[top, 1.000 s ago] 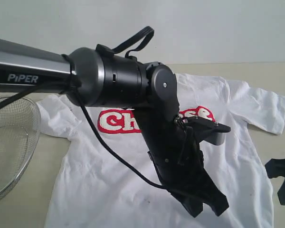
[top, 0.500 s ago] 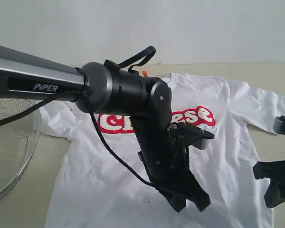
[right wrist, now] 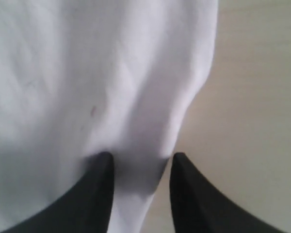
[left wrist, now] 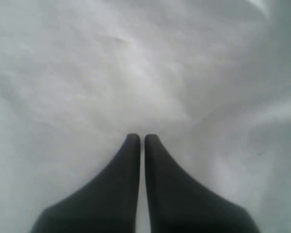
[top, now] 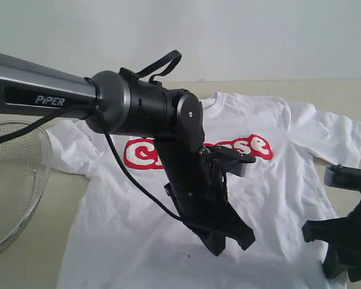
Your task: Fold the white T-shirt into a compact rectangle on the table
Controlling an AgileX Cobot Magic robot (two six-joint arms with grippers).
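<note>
Creased white T-shirt (top: 289, 192) is lying on the matte beige worktop (top: 30, 271) near a wire-mesh basket (top: 12, 174). The left fingers (left wrist: 128, 170) are hanging nearly closed, and the right fingers (right wrist: 99, 194) are partly open.

Left arm: silver tubular link (top: 36, 90) marked "PiPER" ends in a black cylindrical wrist joint (top: 138, 108); from there the last links drop steeply to the black two-finger left gripper (top: 231, 241). In the wrist view its tips (left wrist: 139, 138) sit almost together, with a hairline slit between them. Black two-finger right gripper (top: 340, 247) is low and pointed down, its fingers (right wrist: 99, 187) spread with a clear gap.
</note>
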